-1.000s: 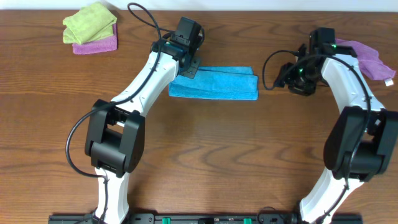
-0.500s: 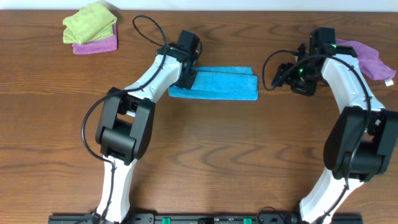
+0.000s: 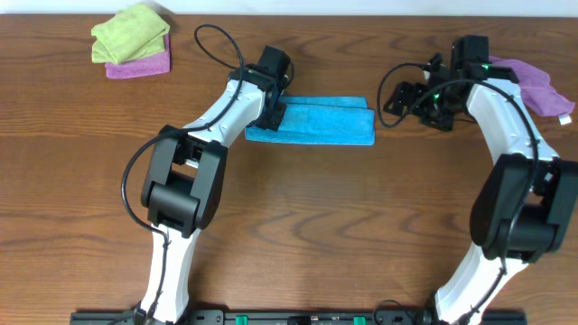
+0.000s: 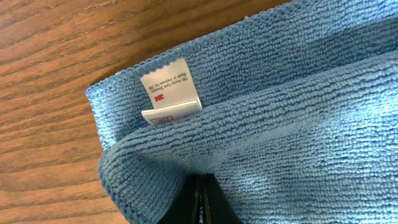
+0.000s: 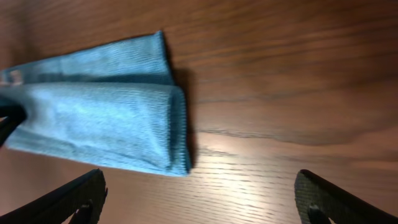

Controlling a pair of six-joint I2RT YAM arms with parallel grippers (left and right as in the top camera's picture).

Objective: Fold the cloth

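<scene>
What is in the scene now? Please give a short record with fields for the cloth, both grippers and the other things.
cloth: sky-blue, folded into a long strip, lying on the table
left gripper: shut on the cloth's left end
right gripper: open, near the right end, not touching
others: lime-green cloth on a purple cloth, back left; second purple cloth, back right

Overhead straight down, left wrist tight on cloth (image 4: 298, 124), right wrist farther, all sharing it
</scene>
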